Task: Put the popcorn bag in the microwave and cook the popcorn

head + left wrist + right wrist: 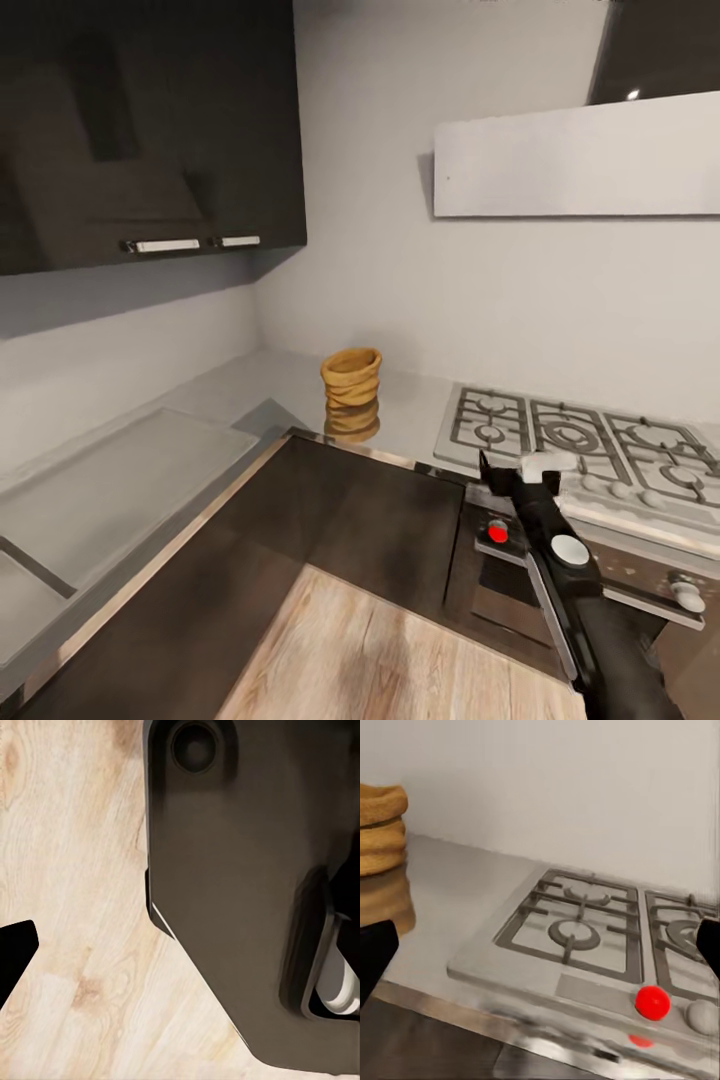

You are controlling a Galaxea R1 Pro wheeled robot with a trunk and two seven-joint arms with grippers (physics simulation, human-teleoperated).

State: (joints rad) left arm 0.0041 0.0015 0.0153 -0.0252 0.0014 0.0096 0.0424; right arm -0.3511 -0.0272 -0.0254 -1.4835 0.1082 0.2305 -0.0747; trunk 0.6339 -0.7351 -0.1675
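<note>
Lower right of the head view, the right gripper (512, 478) reaches over the gas hob (580, 440), fingers spread and empty; the left fingers' state cannot be told. Beyond, mid-frame, the popcorn bag (351, 377) sits ungrasped on the counter (250, 385), so the task looks barely begun.

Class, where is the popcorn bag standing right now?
In the head view, the popcorn bag stands upright on the countertop near the corner wall, left of the gas hob.
</note>
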